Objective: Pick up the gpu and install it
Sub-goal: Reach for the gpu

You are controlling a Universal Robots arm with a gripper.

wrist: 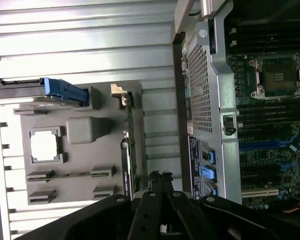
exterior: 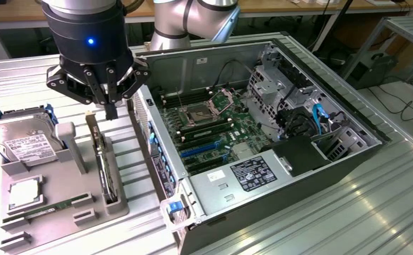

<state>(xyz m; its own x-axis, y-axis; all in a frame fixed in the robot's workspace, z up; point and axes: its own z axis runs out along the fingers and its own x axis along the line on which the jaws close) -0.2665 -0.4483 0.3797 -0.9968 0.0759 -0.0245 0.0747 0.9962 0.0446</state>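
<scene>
Gpu [exterior: 102, 159] stands on edge in the gray holder [exterior: 65, 183] on the counter [exterior: 376, 212], at the exterior view's left, neither lifted nor installed. Over its far end hovers the gripper [exterior: 111, 109], clenched on nothing. The open computer case [exterior: 185, 64] lies to the right.

The arm [exterior: 192, 21] is built of smooth silver-grey metal tubes joined by rounded cylindrical joints with darker bands at the seams. Below a polished silver collar sits a glossy black cylindrical wrist housing [exterior: 86, 32], marked by one small glowing blue light [exterior: 89, 40]. From it hangs the black metal linkage-bar gripper [exterior: 111, 112] [wrist: 160, 175], made of angled flat bars that fan out on either side. Small pale round pivot pins [wrist: 176, 194] dot the bars. Two slim, dark, straight fingers [exterior: 110, 106] [wrist: 156, 182] taper to narrow tips.
</scene>
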